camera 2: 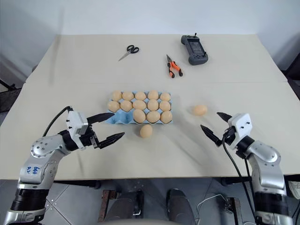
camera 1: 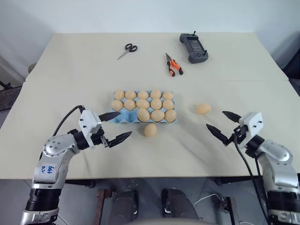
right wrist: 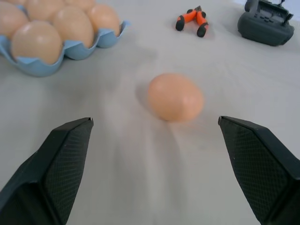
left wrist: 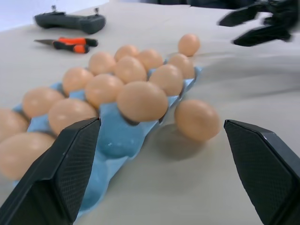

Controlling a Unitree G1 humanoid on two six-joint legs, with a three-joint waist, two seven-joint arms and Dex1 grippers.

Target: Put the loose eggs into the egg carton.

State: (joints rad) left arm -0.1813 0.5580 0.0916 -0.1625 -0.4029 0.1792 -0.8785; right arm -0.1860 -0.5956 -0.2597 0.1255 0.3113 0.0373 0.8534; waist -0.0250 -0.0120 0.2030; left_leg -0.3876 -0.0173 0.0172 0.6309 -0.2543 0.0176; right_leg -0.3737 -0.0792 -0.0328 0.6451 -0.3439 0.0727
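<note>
The blue egg carton (camera 1: 123,118) sits mid-table holding thirteen eggs, with one loose egg (camera 1: 150,130) just beside its near edge and another egg (camera 1: 203,108) lying apart to its right. The left gripper (camera 1: 115,126) hovers by the carton's near-left corner and the right gripper (camera 1: 222,123) near the far egg, both with jaws wide and empty. Blue handwriting on the left arm (camera 1: 48,168) is too small to read.

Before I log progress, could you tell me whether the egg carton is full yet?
Not full. The egg carton shows bare blue cups at its near left end, and two loose eggs lie on the table: one just before it, one to its right.
</note>
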